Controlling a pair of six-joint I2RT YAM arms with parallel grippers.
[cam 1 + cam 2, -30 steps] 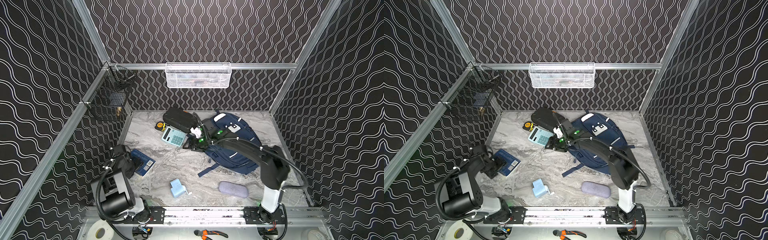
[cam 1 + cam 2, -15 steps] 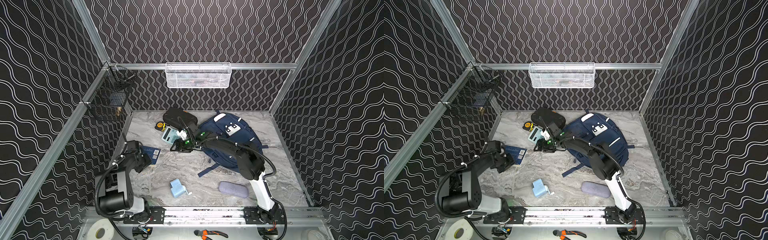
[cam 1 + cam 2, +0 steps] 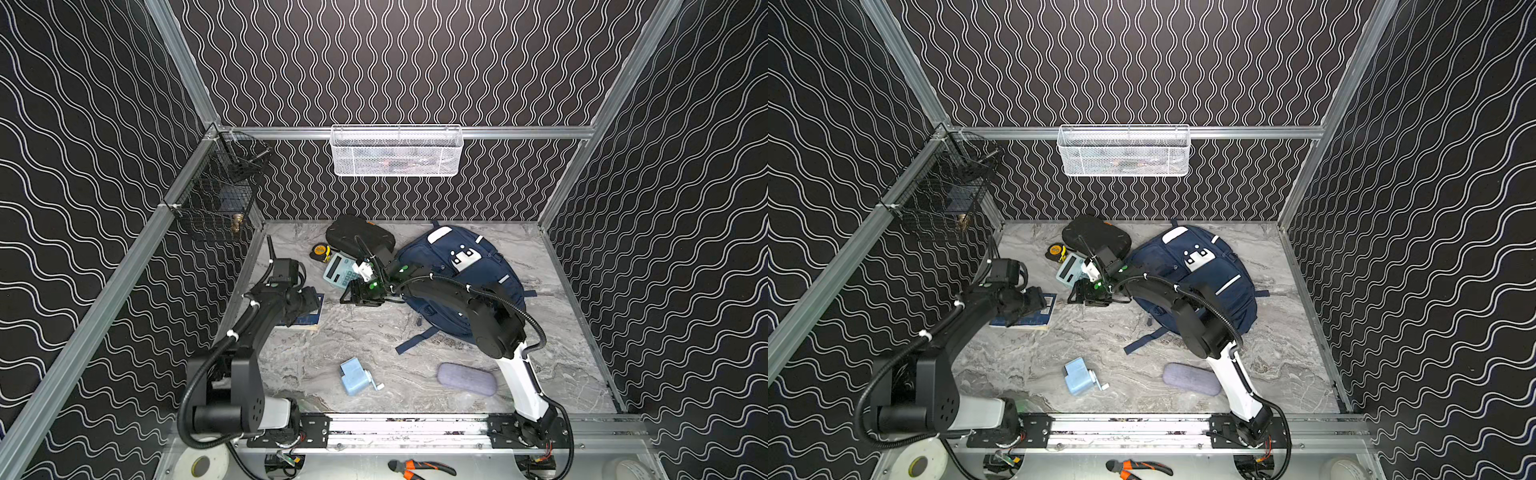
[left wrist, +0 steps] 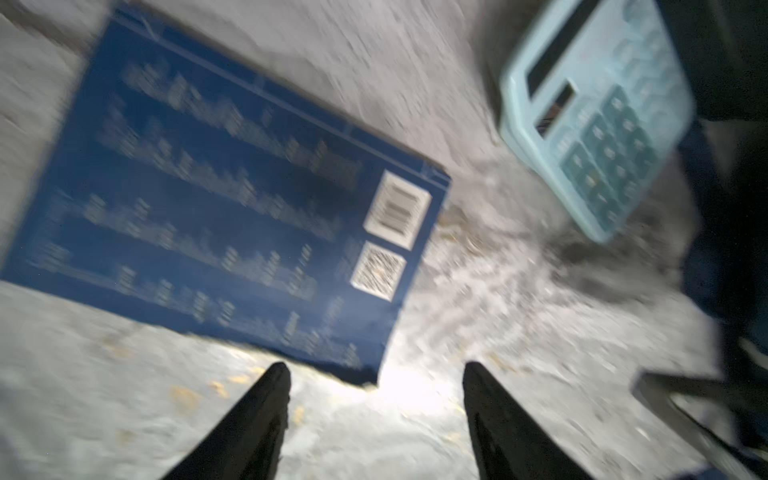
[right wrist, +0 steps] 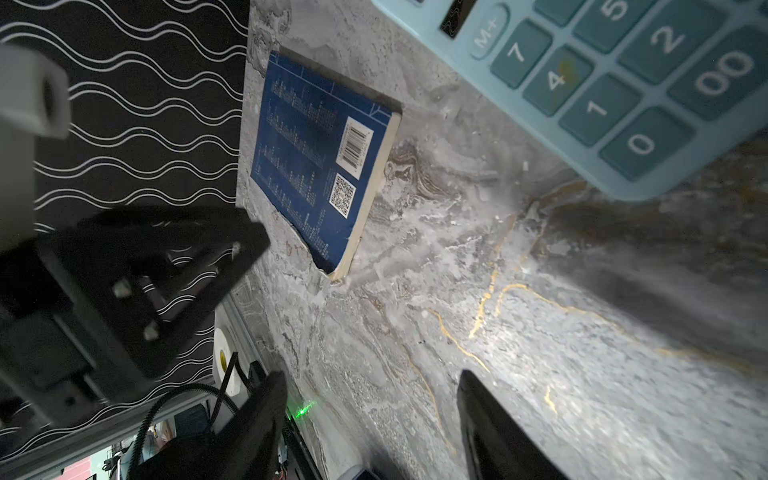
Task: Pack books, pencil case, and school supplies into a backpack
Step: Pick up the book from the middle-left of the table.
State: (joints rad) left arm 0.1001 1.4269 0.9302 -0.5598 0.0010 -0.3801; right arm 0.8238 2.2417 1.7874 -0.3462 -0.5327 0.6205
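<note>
A dark blue book (image 3: 309,320) (image 3: 1034,319) lies flat on the marble table near the left wall. My left gripper (image 3: 309,300) (image 4: 374,370) hovers open just over its near corner, with only table between its fingers (image 4: 257,415). The blue book (image 4: 224,199) and the mint calculator (image 4: 598,116) lie ahead of it. My right gripper (image 3: 353,294) (image 5: 370,378) is open and empty, low over bare table between the calculator (image 3: 338,270) (image 5: 623,83) and the book (image 5: 316,158). The navy backpack (image 3: 461,270) lies at the back right. The light-blue sharpener (image 3: 355,376) and grey-lavender pencil case (image 3: 467,379) lie near the front.
A black hard case (image 3: 357,237) and a yellow-black tape measure (image 3: 320,251) sit at the back beside the calculator. A backpack strap (image 3: 415,345) trails onto the table. A white mesh basket (image 3: 397,151) and a black wire basket (image 3: 220,195) hang on the walls.
My left arm has swung from beside the left wall out over the blue book. My right gripper has moved left, away from the backpack, down beside the calculator.
</note>
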